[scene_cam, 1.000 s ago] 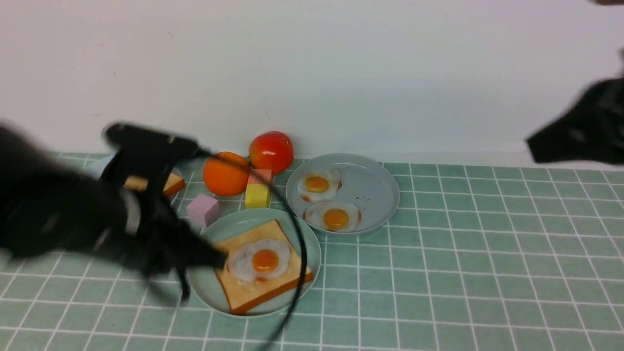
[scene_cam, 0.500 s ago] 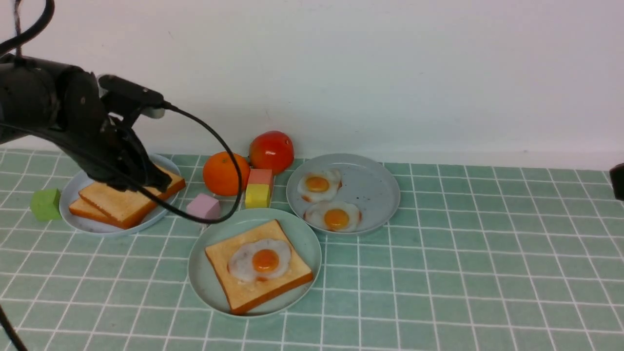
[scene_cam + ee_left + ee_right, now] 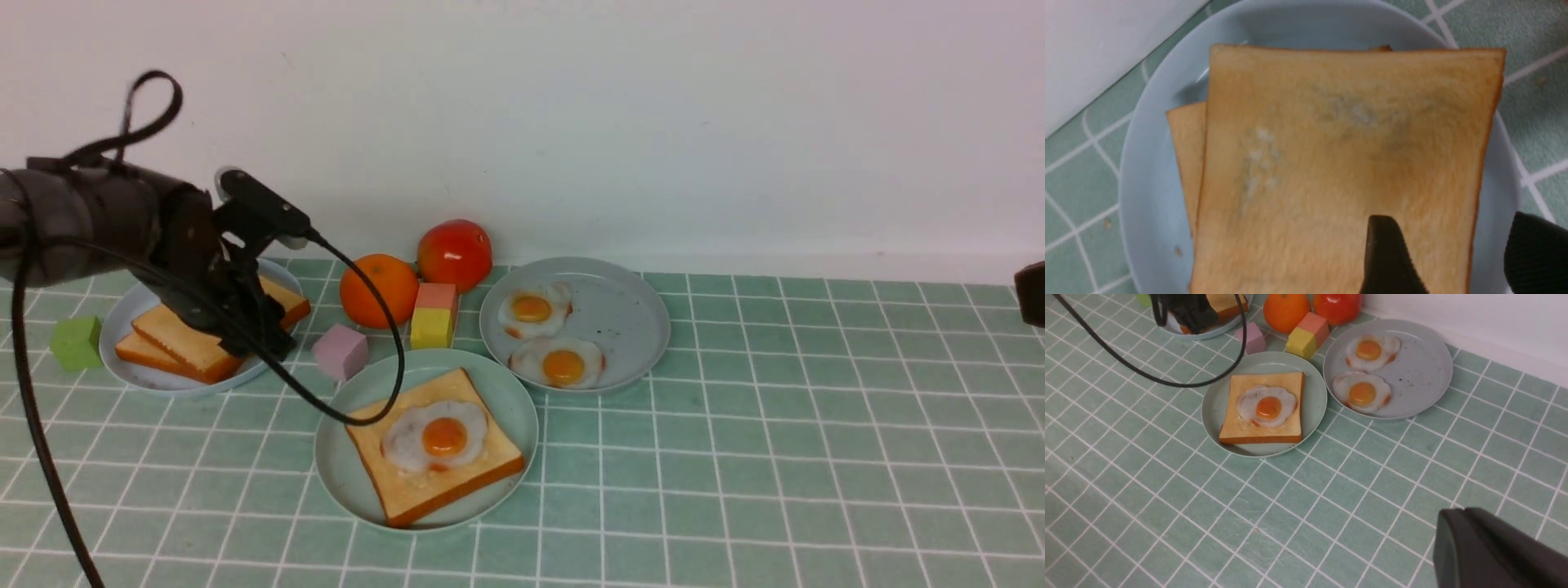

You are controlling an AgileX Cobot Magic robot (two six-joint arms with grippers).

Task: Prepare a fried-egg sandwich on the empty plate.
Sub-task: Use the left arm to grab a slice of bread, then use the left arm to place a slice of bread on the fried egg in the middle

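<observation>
At the near right, the right gripper (image 3: 1453, 539) shows as one dark mass, its jaws closed, well apart from the food. Mid-counter (image 3: 735, 457), the mint-green plate (image 3: 331, 457) carries one toast slice (image 3: 408, 494) with a fried egg (image 3: 437, 437) on top. Far left, the left gripper (image 3: 1449, 222) hangs over a blue-grey plate (image 3: 1147, 183) holding two stacked slices. Its jaws are wide, with one finger (image 3: 1388, 253) above the top slice (image 3: 1331, 143) and the other just beyond that slice's edge, over the plate's rim, gripping nothing
</observation>
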